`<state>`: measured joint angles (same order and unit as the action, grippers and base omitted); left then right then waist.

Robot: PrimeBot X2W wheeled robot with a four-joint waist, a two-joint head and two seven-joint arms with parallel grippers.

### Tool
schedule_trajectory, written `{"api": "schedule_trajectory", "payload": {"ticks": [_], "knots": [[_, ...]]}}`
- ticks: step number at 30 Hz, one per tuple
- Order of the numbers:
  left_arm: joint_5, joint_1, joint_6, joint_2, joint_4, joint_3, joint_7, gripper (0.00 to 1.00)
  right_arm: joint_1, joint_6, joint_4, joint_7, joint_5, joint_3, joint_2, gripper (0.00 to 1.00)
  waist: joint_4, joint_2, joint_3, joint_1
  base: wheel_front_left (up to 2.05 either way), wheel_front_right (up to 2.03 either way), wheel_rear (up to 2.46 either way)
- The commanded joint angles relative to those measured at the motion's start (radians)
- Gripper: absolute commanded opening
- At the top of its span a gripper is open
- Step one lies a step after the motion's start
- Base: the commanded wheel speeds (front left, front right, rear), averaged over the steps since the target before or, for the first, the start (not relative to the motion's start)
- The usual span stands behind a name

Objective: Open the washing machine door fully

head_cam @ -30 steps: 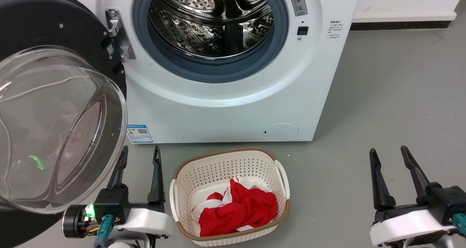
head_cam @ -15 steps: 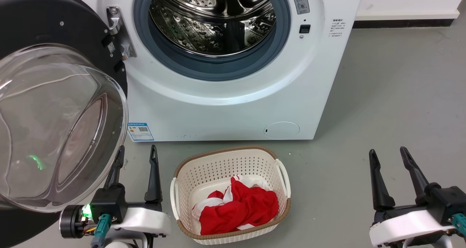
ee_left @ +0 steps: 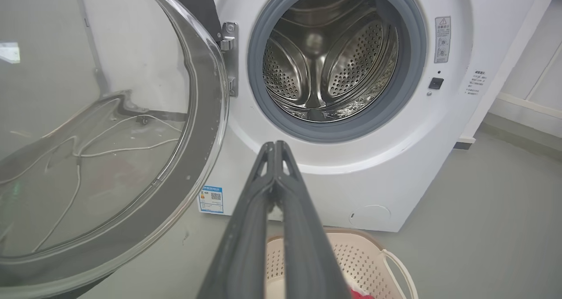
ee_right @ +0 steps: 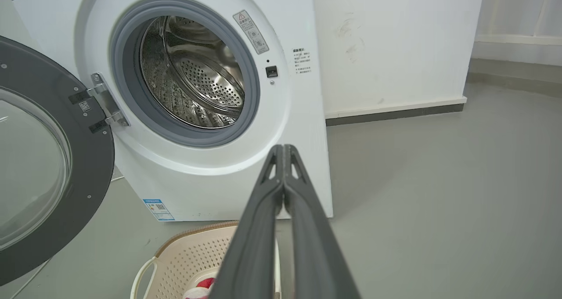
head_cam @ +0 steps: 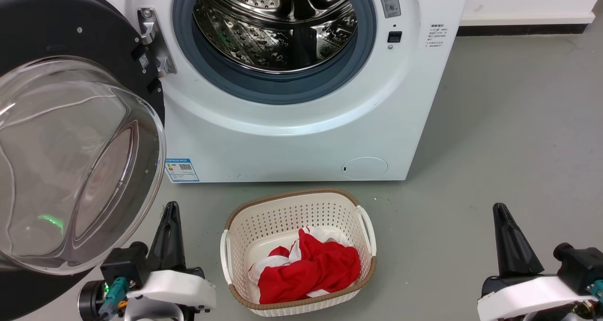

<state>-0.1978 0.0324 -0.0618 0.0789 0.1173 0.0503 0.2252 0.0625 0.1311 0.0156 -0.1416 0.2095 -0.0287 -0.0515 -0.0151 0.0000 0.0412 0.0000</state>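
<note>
Both claws have closed since a moment ago, and both have stayed almost in place. The left claw (head_cam: pixel 171 208) has its two fingers pressed together with nothing in them. It is near on the left, just beside the bottom edge of the door (head_cam: pixel 80 137). The right claw (head_cam: pixel 501 209) is pinched closed and empty too, near on the right, well apart from everything. Between them sits the basket (head_cam: pixel 292 196) with a red cloth (head_cam: pixel 311 269) in it. The door hangs on the left from its hinge (head_cam: pixel 153 38), swung well away from the far drum (head_cam: pixel 278 24). I think the job is almost done. If the door needs more, the left claw should push the black frame slowly to the left, not the glass, and keep off the basket.
</note>
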Motion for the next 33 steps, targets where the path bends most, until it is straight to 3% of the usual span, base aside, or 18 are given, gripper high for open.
{"api": "schedule_trajectory", "payload": {"ticks": [1,17,33], "knots": [[-0.060,0.024,0.008,-0.001,-0.010,-0.012,-0.012,0.00,-0.025,0.000,0.002,0.006,0.066,0.000,-0.009,0.00,0.000,0.0000,-0.001,0.0000,0.00,0.00,0.00],[-0.354,0.034,0.048,-0.007,0.015,-0.042,-0.079,0.00,-0.061,0.000,-0.057,0.044,0.374,0.003,-0.024,0.00,0.002,0.0000,-0.006,0.0000,0.00,0.00,0.00],[-0.583,0.046,0.081,-0.012,0.038,-0.068,-0.135,0.00,-0.085,0.000,-0.099,0.076,0.610,0.000,-0.031,0.00,0.004,0.0000,-0.011,0.0000,0.00,0.00,0.00]]}}
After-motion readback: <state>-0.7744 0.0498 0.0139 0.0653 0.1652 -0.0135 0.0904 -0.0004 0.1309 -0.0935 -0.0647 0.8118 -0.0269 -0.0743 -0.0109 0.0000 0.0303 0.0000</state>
